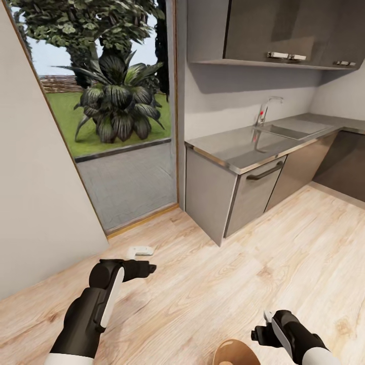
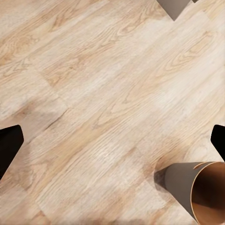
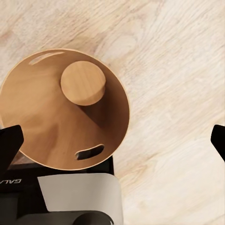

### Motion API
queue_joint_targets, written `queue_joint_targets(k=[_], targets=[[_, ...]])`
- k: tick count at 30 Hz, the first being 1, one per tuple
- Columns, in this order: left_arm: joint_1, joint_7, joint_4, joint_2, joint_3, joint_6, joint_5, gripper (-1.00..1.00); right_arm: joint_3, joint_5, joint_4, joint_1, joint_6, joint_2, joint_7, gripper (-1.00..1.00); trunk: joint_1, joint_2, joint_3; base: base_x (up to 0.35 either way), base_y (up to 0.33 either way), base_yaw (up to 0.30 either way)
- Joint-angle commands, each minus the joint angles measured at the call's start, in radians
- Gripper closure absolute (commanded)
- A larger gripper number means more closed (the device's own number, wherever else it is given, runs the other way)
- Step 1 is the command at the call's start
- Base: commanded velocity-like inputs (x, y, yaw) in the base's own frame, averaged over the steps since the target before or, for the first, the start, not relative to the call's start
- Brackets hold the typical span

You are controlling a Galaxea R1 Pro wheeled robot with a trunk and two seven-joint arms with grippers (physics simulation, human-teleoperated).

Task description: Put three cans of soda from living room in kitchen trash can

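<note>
The robot stands in the kitchen (image 1: 284, 167) on a light wood floor (image 1: 213, 284), facing a steel table (image 1: 238, 144) with a sink (image 1: 291, 129) and a tap (image 1: 266, 109), grey cupboards (image 1: 284, 30) above it. To the left, an open doorway (image 1: 121, 116) looks out on grass and a large leafy plant (image 1: 119, 106). A small white part of the left tool shows near the doorway threshold.

The tash can (image 3: 65, 110) sits on the floor just in front of the robot, between the two arms and closer to the right one; in the head view its rim (image 1: 235, 352) shows at the bottom edge. The right wrist view looks straight down into it: tan wood-like walls, a round base, slots in the wall, and no soda cans inside. In the left wrist view the bin (image 2: 197, 190) appears off to one side, its grey outside and brown inside both visible.

The left tool (image 2: 112, 140) hangs over bare floor with its fingers (image 2: 9, 145) wide apart and nothing between them. The right tool (image 3: 112, 140) hovers above the bin's edge, its fingers (image 3: 9, 143) also spread wide and holding nothing.
</note>
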State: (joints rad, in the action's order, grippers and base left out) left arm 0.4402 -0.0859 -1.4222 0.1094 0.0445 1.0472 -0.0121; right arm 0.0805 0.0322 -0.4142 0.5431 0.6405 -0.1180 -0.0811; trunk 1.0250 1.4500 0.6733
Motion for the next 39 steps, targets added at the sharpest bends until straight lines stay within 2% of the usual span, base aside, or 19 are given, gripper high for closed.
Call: queue_joint_targets(k=[1,9,24,39], targets=[[0.0,0.0,0.0,0.001,0.001,0.0,0.0,-1.0,0.0,0.0,0.0,0.0,0.0,0.0,0.0,-1.0,0.0,0.0,0.0,0.0,0.0,-0.033],[0.0,0.001,0.004,0.008,0.026,0.0,0.001,-1.0,0.002,0.0,0.0,0.0,0.001,0.0,-0.001,-1.0,0.0,0.0,0.0,0.0,0.0,-0.198],[0.0,0.003,0.005,0.009,0.029,0.0,0.004,-1.0,0.0,0.0,0.0,0.0,0.001,0.003,-0.001,-1.0,0.0,0.0,0.0,0.0,0.0,-0.047],[0.001,0.003,0.005,0.012,0.029,0.0,0.002,-1.0,0.002,0.001,0.001,0.0,0.002,0.003,0.001,-1.0,0.057,0.105,0.047,0.0,0.0,0.0]])
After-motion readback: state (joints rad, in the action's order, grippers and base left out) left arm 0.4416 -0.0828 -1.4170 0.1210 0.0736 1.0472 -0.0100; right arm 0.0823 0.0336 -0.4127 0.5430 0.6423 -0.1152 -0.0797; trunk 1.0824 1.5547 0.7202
